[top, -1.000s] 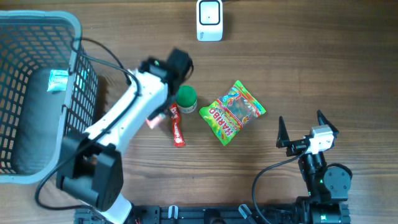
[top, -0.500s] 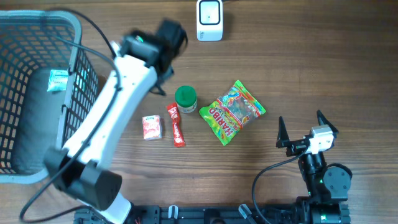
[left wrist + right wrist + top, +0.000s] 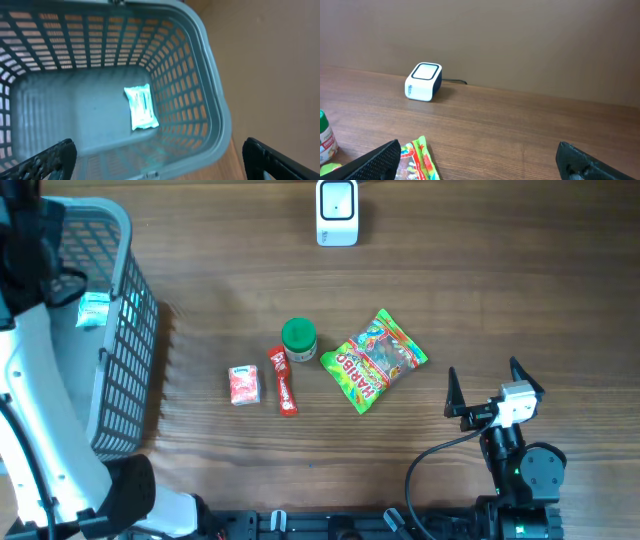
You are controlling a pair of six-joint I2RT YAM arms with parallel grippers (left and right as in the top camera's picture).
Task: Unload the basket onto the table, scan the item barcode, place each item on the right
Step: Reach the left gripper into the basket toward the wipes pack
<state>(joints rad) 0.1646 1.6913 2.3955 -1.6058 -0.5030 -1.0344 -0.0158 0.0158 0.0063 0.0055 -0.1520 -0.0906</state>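
Packet (image 3: 141, 106) print: we can't read it; sits in basket (image 3: 220, 120) ahead, between spread fingers of left gripper (image 3: 157, 150). Right gripper (image 3: 477, 152) spread, empty; candy bag (image 3: 420, 162) beside one finger, cropped.

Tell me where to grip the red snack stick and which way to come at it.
Likely from straight above, closing across the narrow width of the red snack stick, at its lower half. It lies flat; its upper end crowds the green-lidded jar, while the pink packet lies apart.
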